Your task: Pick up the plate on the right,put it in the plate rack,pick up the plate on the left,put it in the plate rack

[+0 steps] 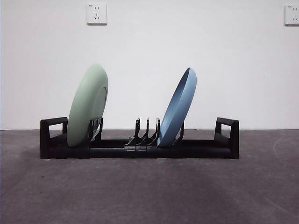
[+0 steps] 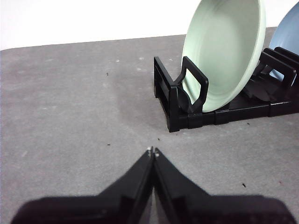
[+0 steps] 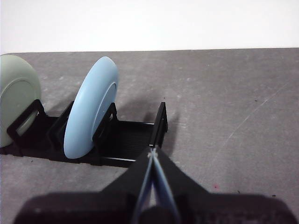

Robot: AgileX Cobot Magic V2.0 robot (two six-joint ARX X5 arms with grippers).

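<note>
The black plate rack [image 1: 140, 148] lies across the grey table with a squared loop handle at each end. A pale green plate [image 1: 88, 106] stands tilted in its left slots, and a light blue plate [image 1: 178, 107] leans in slots right of the middle. Neither arm shows in the front view. My left gripper [image 2: 152, 151] is shut and empty, hovering off the rack's [image 2: 187, 100] left end, apart from the green plate [image 2: 223, 51]. My right gripper [image 3: 152, 153] is shut and empty near the rack's [image 3: 126, 140] right end, beside the blue plate [image 3: 91, 107]; the green plate [image 3: 16, 100] stands farther along.
Several empty divider prongs [image 1: 147, 130] stand between the two plates. A white wall with two sockets [image 1: 96, 13] rises behind the table. Bare grey table surface [image 1: 149, 191] stretches in front of the rack and to both sides.
</note>
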